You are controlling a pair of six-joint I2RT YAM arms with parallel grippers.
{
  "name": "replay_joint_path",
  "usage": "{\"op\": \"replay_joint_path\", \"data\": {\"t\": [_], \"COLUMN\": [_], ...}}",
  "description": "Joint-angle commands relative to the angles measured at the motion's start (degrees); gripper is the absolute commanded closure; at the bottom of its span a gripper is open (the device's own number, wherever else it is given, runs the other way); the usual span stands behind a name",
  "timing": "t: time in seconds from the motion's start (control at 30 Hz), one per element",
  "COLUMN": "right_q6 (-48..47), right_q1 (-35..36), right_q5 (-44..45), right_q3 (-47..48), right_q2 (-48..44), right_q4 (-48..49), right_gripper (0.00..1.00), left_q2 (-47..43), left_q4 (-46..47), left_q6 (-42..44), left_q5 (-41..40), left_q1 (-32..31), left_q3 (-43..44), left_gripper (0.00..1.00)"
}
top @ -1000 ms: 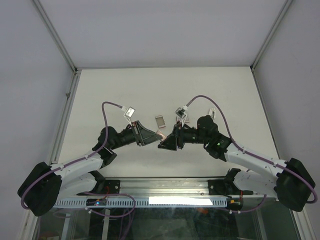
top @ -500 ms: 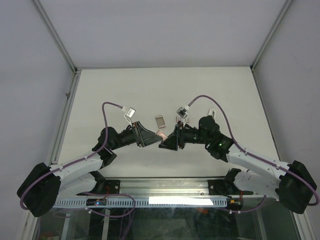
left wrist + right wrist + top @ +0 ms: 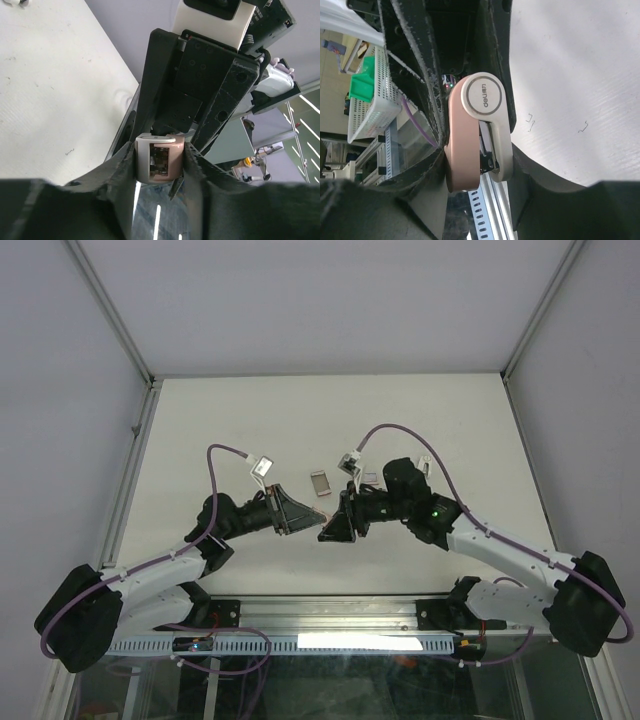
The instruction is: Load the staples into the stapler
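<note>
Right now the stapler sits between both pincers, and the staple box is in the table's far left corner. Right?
No. Top view: the staple box lies in the middle of the table, beyond the stapler, not in the corner. The stapler does sit between the left pincer and right pincer.

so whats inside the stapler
The left wrist view looks into the stapler: a dark cavity with some metal parts. Whether it is loaded cannot be told; the shell hides the rest.
</note>
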Motion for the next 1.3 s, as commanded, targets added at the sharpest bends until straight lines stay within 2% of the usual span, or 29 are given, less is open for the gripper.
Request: {"op": "replay_joint_path", "data": {"t": [0.0,0.03,0.07,0.13,0.17,0.23,0.3,0.43,0.5,0.57,0.77,0.9,0.93,1.03,1.07,1.13,1.17,1.27], "right_q6": [-3.8,-4.1,-3.9,-1.9,-0.1,4.7,11.1,21.7,24.4,26.0,28.7,29.2,28.9,27.6,27.7,27.8,27.7,27.2], "right_q1": [0.0,0.0,0.0,-0.3,-0.5,-0.6,-0.6,-0.7,-0.7,-0.7,-0.7,-0.6,-0.6,-0.6,-0.6,-0.6,-0.6,-0.6], "right_q5": [-4.3,-3.4,-2.2,0.3,1.6,3.6,5.2,7.7,8.3,8.9,7.9,5.9,5.2,2.5,2.3,2.4,2.7,3.5], "right_q3": [4.0,4.4,4.4,3.1,2.0,-1.4,-5.6,-12.9,-15.1,-15.6,-16.4,-15.7,-15.6,-14.8,-15.0,-15.3,-15.3,-15.7], "right_q2": [0.7,0.7,0.5,-0.9,-1.9,-4.1,-5.7,-7.0,-6.7,-6.2,-4.2,-2.5,-2.1,-0.9,-0.6,-0.3,-0.4,-1.1], "right_q4": [-1.7,-2.7,-2.9,-0.6,1.9,9.0,18.4,35.2,40.1,41.3,45.4,45.7,45.4,43.8,43.8,44.1,44.0,44.4], "right_gripper": [1.00,1.00,0.85,0.46,0.31,0.14,0.09,0.07,0.07,0.10,0.29,0.50,0.53,0.51,0.57,0.97,1.00,1.00], "left_q2": [0.2,0.0,-0.2,-0.9,-1.3,-1.8,-1.8,-1.7,-1.8,-2.0,-2.3,-2.3,-2.4,-2.7,-2.7,-2.7,-2.7,-2.8], "left_q4": [2.4,2.5,2.6,3.2,4.0,6.0,8.6,10.3,10.2,10.1,9.8,10.1,10.2,10.0,10.0,9.9,9.8,9.5], "left_q6": [0.6,0.7,0.6,0.3,0.1,-0.6,-1.4,-1.9,-1.9,-1.9,-2.1,-2.2,-2.3,-2.3,-2.2,-2.2,-2.2,-2.1], "left_q5": [0.7,0.6,0.3,-1.1,-1.9,-3.3,-3.8,-4.1,-3.9,-3.6,-3.4,-3.6,-3.7,-4.1,-4.1,-4.2,-4.2,-4.3], "left_q1": [0.1,0.0,0.0,0.0,0.0,0.0,0.0,0.0,0.0,0.1,0.0,0.0,0.0,0.0,0.0,0.0,0.0,0.0], "left_q3": [0.6,0.4,0.3,-0.2,-0.6,-1.3,-1.9,-2.1,-2.1,-2.0,-2.3,-2.3,-2.3,-2.2,-2.2,-2.1,-2.1,-2.2], "left_gripper": [0.71,0.77,0.81,0.87,0.89,0.92,0.94,0.94,0.94,0.94,0.95,0.95,0.95,0.95,0.95,0.95,0.95,0.94]}}
